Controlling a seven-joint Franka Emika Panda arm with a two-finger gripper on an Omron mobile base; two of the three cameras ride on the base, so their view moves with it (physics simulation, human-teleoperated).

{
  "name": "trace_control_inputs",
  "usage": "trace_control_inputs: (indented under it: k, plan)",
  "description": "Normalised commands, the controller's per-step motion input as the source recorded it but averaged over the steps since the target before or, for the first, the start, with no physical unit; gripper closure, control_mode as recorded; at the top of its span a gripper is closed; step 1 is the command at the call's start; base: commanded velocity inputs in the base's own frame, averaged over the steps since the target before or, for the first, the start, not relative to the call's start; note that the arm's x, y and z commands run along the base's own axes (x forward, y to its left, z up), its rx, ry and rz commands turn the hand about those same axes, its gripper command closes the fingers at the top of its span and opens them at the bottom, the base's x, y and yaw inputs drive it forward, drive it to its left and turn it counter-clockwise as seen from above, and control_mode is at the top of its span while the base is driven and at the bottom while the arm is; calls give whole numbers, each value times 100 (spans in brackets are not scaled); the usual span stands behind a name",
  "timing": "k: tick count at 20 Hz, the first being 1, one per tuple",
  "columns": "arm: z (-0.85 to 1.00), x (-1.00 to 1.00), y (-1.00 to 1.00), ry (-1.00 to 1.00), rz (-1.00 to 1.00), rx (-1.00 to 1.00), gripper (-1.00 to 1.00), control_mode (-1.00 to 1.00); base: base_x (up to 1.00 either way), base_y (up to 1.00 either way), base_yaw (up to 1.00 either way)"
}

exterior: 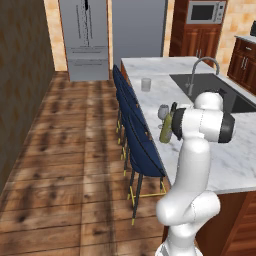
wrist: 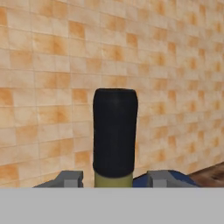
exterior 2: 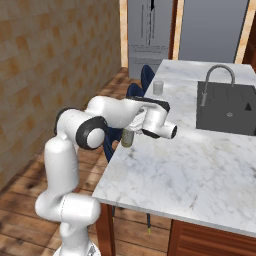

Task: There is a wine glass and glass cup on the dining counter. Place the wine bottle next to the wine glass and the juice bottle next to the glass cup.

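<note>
The gripper (wrist: 113,178) is around the neck of the wine bottle (exterior: 166,129); in the hand view its two grey fingers (wrist: 69,179) stand on both sides of the olive neck, just under the dark cap. The bottle stands upright on the dining counter (exterior: 235,160), close to the left edge, and its lower body shows under the white arm in the right base view. No label or writing can be read on the bottle.

Just beside the bottle, on its far left side, stands one wine glass (exterior: 163,113), upright on its thin stem. Whether the two touch cannot be told. Farther along the same edge stands one glass cup (exterior: 145,84), well apart from the bottle and the wine glass.

To the right in the counter is one dark sink (exterior: 220,89) with one curved tap (exterior: 201,70). Blue stools (exterior: 137,145) stand in a row along the left side of the counter, over the wooden floor; their exact number is hard to count.

At the far wall there is one steel fridge (exterior: 84,37), and one microwave (exterior: 205,12) sits up in the dark wood cabinets. No writing is readable on them.
</note>
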Motion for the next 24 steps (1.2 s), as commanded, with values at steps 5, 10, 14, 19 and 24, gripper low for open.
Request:
trace_control_inputs:
  k: [5, 10, 14, 19, 24]
  plan:
    - [-1, 38, -10, 1, 0, 0, 100, -100, 0, 0, 0]
    - [0, 29, -2, 0, 0, 0, 100, -100, 0, 0, 0]
    - [-1, 27, 0, 2, 0, 0, 100, -100, 0, 0, 0]
    - [-14, 29, 3, 9, 0, -7, 100, -100, 0, 0, 0]
    - [-13, 34, 0, 12, 0, -8, 100, -100, 0, 0, 0]
